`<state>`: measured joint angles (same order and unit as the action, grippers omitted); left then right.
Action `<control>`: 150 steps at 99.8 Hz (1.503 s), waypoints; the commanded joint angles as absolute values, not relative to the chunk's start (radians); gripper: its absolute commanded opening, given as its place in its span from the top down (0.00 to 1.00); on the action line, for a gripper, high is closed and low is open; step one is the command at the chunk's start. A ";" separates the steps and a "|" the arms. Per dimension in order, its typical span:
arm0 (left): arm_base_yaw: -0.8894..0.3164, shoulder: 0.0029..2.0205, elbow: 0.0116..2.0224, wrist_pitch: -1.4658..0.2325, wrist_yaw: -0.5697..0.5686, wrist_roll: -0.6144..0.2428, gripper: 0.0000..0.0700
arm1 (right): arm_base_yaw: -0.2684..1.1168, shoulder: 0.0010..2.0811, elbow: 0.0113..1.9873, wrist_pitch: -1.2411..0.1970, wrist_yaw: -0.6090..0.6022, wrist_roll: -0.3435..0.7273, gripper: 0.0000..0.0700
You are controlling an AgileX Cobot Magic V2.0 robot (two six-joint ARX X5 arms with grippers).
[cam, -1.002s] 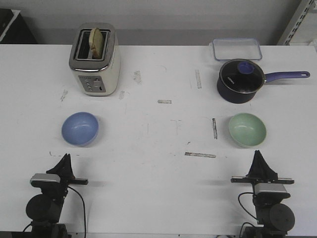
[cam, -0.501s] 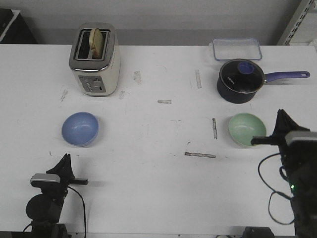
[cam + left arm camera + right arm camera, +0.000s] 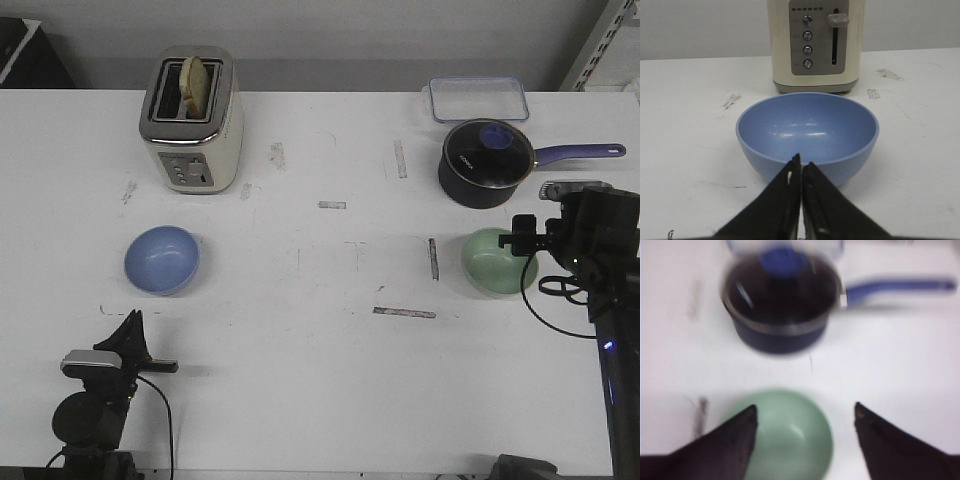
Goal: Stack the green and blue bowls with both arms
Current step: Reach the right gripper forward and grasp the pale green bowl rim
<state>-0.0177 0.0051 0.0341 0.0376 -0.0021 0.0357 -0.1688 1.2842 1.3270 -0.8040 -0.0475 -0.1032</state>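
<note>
The right gripper (image 3: 805, 420) is hanging wide open, empty, above the green bowl (image 3: 787, 435); the left gripper (image 3: 801, 165), closed and empty, is pointing at the blue bowl (image 3: 807, 132).

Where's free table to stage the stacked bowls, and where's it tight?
Widest bare patch: the centre, between the blue bowl and green bowl, with only tape marks on it. The near strip between the left tool and the right arm is also free. Tight spot: far right, where pot, lidded container, green bowl and right tool cluster.
</note>
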 commanded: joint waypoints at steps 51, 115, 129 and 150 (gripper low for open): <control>-0.018 0.004 0.013 0.047 -0.003 0.037 1.00 | -0.320 1.705 1.342 -0.883 -0.142 -0.191 0.42; -0.018 0.004 0.013 0.047 -0.004 0.037 1.00 | -0.317 1.638 1.373 -0.853 -0.194 -0.179 1.00; -0.018 0.004 0.013 0.047 -0.003 0.037 1.00 | -0.270 1.562 1.444 -0.887 -0.222 -0.127 1.00; -0.018 0.004 0.013 0.046 -0.003 0.037 1.00 | -0.059 1.515 1.579 -0.958 -0.292 -0.019 1.00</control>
<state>-0.0177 0.0055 0.0341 0.0376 -0.0021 0.0357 -0.1280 1.4940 1.5463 -0.9440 -0.2707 -0.0711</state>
